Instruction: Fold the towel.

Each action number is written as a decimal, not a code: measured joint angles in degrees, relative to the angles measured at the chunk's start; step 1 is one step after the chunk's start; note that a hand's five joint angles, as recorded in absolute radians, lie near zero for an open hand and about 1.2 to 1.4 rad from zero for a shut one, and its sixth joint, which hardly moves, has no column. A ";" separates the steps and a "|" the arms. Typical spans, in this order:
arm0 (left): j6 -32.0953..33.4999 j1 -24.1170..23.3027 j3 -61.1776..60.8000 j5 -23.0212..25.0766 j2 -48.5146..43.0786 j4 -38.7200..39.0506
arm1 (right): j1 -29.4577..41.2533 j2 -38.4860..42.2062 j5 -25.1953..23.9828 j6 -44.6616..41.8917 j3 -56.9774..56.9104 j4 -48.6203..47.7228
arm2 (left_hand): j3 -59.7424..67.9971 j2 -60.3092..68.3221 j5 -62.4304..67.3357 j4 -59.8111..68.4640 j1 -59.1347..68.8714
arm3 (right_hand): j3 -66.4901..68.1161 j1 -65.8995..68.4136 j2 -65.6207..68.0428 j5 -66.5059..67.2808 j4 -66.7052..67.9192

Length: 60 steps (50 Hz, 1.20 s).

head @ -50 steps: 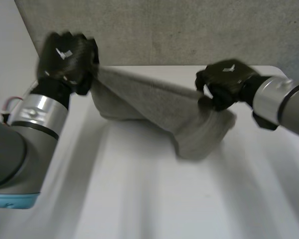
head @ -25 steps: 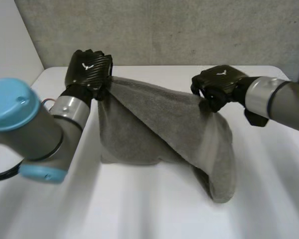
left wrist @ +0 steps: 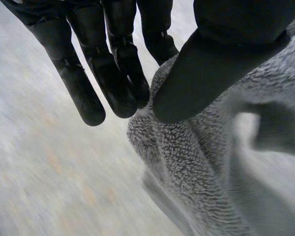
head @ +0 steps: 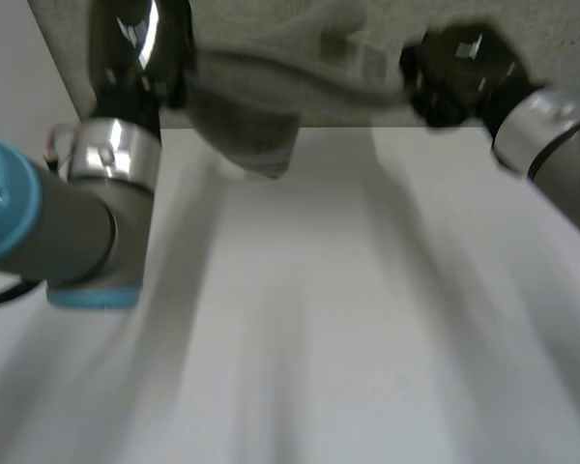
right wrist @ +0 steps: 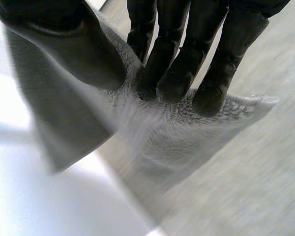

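Note:
The grey towel hangs in the air above the far end of the white table, stretched between both hands. My left hand is high at the far left and pinches one top corner of the towel between thumb and fingers. At the far right, my right hand pinches the other top corner of the towel between its thumb and fingers. The towel sags between the hands, its lower part hanging nearer the left hand.
A grey wall stands behind the far edge of the table. My left arm reaches up along the table's left side; my right arm comes in from the right.
Both hands have risen and moved farther back with the towel. The towel still hangs in the air.

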 measured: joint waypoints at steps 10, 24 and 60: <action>0.54 -1.16 -11.66 3.56 -7.42 -7.79 | -0.08 7.01 -0.83 -4.27 8.69 4.13 | 0.00 0.00 0.05 0.00 0.00 | 0.02 0.04 -0.05 0.01 0.00; 1.56 -8.45 -11.94 3.43 -10.14 -20.04 | -3.18 8.03 -0.43 -4.53 14.92 3.87 | 0.00 0.06 0.06 0.00 0.00 | 0.17 0.04 -0.05 0.02 0.00; 1.49 4.58 3.36 13.32 -11.56 -23.05 | -19.80 2.78 -1.34 -14.02 30.06 -0.42 | -54.34 -54.29 -52.98 -54.56 -50.84 | 0.22 0.04 -0.05 0.05 0.00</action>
